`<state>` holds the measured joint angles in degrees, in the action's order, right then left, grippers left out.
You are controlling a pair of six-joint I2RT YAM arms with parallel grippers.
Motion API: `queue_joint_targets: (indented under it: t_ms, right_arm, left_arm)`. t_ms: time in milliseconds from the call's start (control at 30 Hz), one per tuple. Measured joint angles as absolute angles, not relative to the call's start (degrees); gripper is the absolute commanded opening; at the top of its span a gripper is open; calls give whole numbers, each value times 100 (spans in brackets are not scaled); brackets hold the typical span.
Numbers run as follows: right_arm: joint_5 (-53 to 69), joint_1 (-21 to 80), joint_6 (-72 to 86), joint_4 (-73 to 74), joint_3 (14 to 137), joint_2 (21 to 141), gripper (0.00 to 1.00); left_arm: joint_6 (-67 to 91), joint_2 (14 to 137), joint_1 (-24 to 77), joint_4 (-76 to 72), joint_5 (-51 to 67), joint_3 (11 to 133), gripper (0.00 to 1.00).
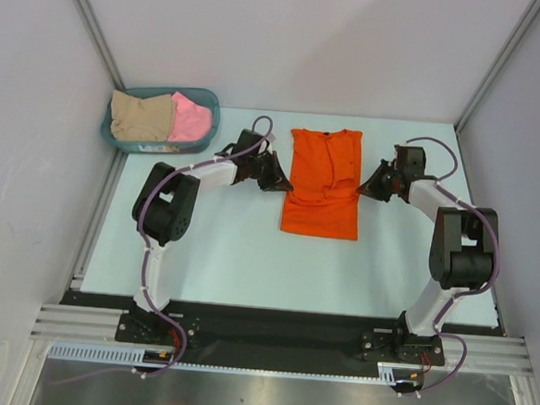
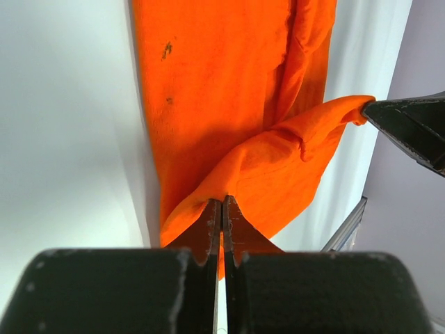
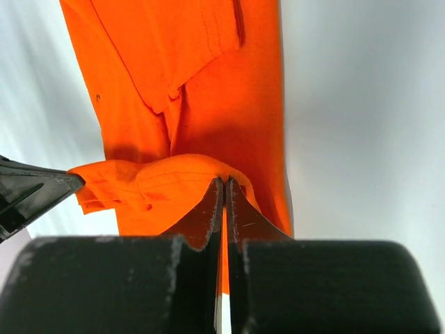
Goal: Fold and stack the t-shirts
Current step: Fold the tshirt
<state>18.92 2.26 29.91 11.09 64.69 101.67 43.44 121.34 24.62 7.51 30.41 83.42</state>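
The orange t-shirt [image 1: 320, 211] lies lengthwise in the middle of the table, neck at the far end, with its sides folded in. My left gripper [image 1: 285, 181] is shut on the shirt's left edge about halfway down, and my right gripper [image 1: 362, 187] is shut on its right edge opposite. In the left wrist view the jaws [image 2: 222, 202] pinch a raised fold of orange cloth [image 2: 208, 83]. In the right wrist view the jaws [image 3: 224, 182] pinch the same lifted fold [image 3: 208, 104]. The beige t-shirt [image 1: 142, 117] and pink t-shirt [image 1: 191, 118] lie in the basket.
The teal plastic basket [image 1: 153, 146] stands at the table's far left corner. Grey walls and metal frame posts close in the table on the left, right and back. The arms' bases stand at the near edge.
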Motion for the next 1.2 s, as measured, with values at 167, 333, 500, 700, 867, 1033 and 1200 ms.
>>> queue_joint_targets:
  t_ms: [167, 333, 500, 700, 867, 1033, 1200]
  right_arm:
    - [1949, 176, 2989, 1072, 6479, 10243, 0]
    - [1970, 134, 2989, 1068, 6486, 10353, 0]
    - [2036, 108, 2974, 1031, 6565, 10484, 9]
    - [2018, 80, 2821, 1100, 7083, 10932, 26]
    - [1584, -30, 2515, 1514, 7590, 10916, 29]
    - [729, 491, 2305, 1944, 7242, 10005, 39]
    - [244, 1761, 2298, 1975, 6652, 9111, 48]
  left_arm:
    - [4344, 12221, 2456, 786, 3052, 8468, 1]
    - [4346, 12335, 2456, 797, 3072, 8626, 1]
    - [4344, 12392, 2440, 832, 3055, 8685, 6]
    - [4136, 12431, 2381, 1197, 2639, 8814, 39]
    - [3782, 12339, 2327, 1581, 2045, 8938, 40]
    - [3538, 11454, 2366, 1743, 1673, 8248, 40]
    - [3496, 10143, 2613, 1535, 1627, 7098, 40]
